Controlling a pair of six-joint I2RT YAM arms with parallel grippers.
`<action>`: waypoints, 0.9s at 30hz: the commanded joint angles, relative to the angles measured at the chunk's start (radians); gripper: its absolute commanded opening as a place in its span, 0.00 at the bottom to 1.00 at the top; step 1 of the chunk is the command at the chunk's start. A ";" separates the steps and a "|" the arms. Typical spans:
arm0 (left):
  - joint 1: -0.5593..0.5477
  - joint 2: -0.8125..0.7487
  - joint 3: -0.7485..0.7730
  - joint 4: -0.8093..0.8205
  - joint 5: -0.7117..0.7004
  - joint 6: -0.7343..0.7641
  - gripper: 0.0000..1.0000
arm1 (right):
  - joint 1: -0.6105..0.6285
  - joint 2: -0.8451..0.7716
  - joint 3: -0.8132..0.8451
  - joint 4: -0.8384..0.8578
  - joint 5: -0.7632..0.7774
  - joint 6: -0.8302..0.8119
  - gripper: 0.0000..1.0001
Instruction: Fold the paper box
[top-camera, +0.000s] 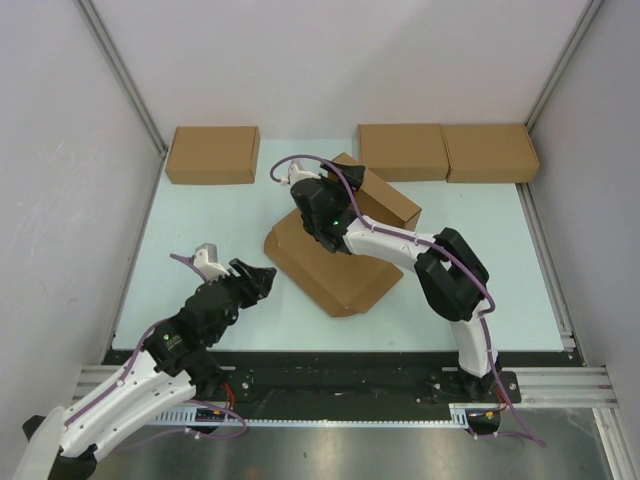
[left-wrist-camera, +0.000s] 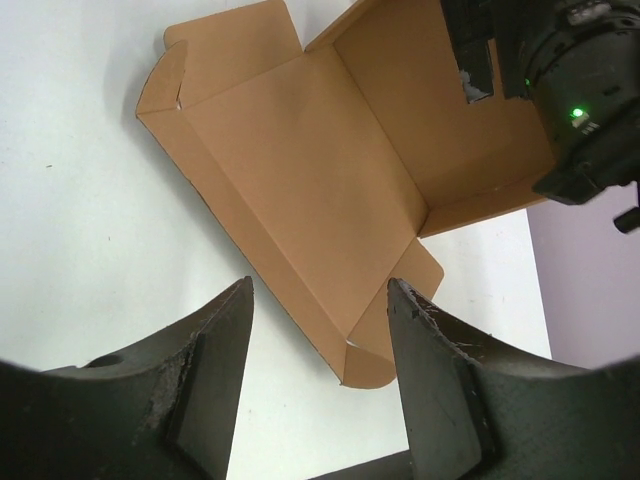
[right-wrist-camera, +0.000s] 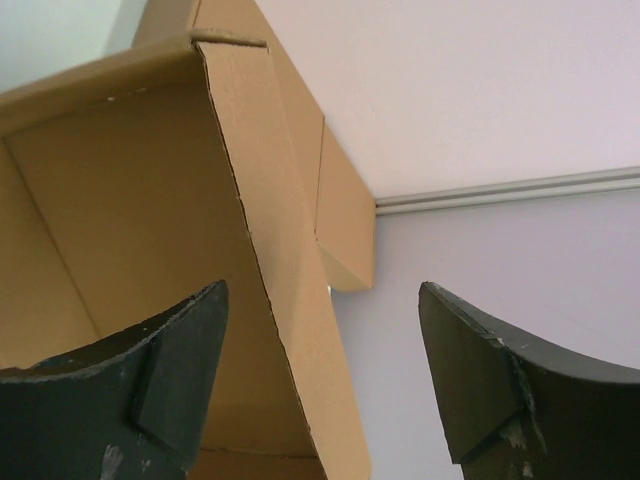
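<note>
The paper box lies open mid-table. Its flat panel with rounded corner flaps faces my left arm, and its walled part stands raised behind. My right gripper reaches into the box from above. In the right wrist view this gripper is open, with an upright cardboard wall standing between the fingers, closer to the left one. My left gripper is open and empty, just left of the box. In the left wrist view the gripper points at the panel's near corner flap, and the box fills the top.
Three compact brown boxes sit along the back edge, one at the left and two side by side at the right. Grey walls close in the table on three sides. The right arm shows in the left wrist view.
</note>
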 joint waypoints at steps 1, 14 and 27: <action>-0.004 -0.005 -0.010 0.002 -0.013 0.007 0.61 | -0.024 0.034 0.051 0.029 0.021 -0.029 0.80; -0.004 0.003 -0.017 0.008 -0.004 0.007 0.61 | -0.066 0.066 0.076 -0.024 0.037 0.019 0.37; -0.003 0.001 -0.025 0.007 0.000 0.001 0.61 | -0.093 0.066 0.079 -0.073 0.034 0.058 0.00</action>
